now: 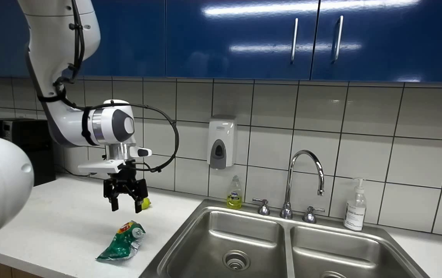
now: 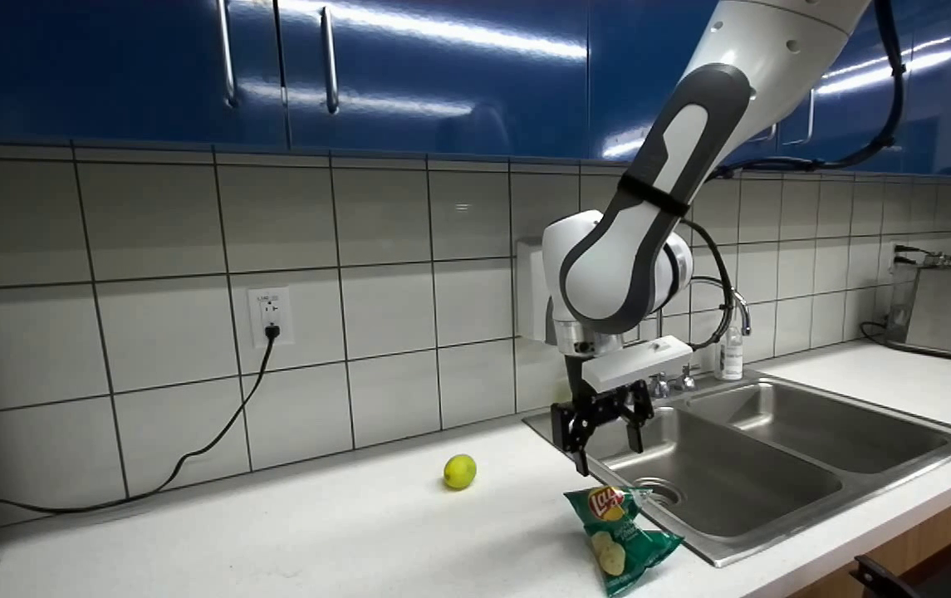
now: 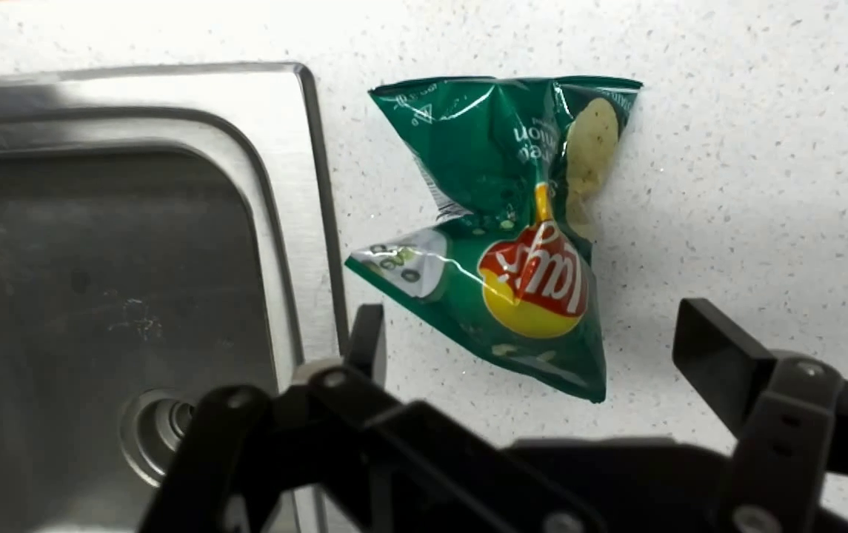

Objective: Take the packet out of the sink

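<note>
The packet (image 1: 122, 243) is a green, crumpled Lay's chip bag. It lies on the white counter beside the steel sink (image 1: 180, 224), outside its rim, and also shows in an exterior view (image 2: 620, 544). In the wrist view the packet (image 3: 483, 170) is in the upper middle, just right of the sink's rim (image 3: 294, 222). My gripper (image 1: 126, 209) is open and empty, pointing down above the counter. It hangs higher than the packet in both exterior views (image 2: 608, 459). In the wrist view the fingers (image 3: 538, 344) are wide apart, with the packet's lower end between them and no contact visible.
A yellow-green lime (image 2: 459, 471) lies on the counter near the wall. The faucet (image 1: 288, 185), a dish soap bottle (image 1: 234, 193) and a pump bottle (image 1: 355, 208) stand along the sink's back edge. A soap dispenser (image 1: 221, 142) hangs on the tiles, below blue cabinets (image 1: 240, 38).
</note>
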You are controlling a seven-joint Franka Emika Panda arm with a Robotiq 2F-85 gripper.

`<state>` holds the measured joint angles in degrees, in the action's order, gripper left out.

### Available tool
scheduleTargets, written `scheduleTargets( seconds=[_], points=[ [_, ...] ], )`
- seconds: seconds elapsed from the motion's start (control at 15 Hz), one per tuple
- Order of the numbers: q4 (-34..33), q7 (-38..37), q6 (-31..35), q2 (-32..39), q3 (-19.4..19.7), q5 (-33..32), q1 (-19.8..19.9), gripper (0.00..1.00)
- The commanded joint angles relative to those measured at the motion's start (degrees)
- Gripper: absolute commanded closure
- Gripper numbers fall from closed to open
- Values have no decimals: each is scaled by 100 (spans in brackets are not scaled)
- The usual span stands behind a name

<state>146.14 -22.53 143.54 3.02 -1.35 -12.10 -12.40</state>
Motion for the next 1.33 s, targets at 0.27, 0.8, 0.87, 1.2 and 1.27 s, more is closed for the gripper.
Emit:
scheduleTargets(
  seconds=[0.27,0.8,0.87,1.2,1.27],
  points=[
    [587,-379,-441,-1157,-223,187,302,0],
    [1491,-238,-982,-2684,-399,563,525,0],
    [1604,-236,-1071,-2892,-426,634,543,0],
    [1300,-217,-1770,-3296,-589,791,606,0],
    [1278,-209,-1872,-3373,-620,787,603,0]
  ],
)
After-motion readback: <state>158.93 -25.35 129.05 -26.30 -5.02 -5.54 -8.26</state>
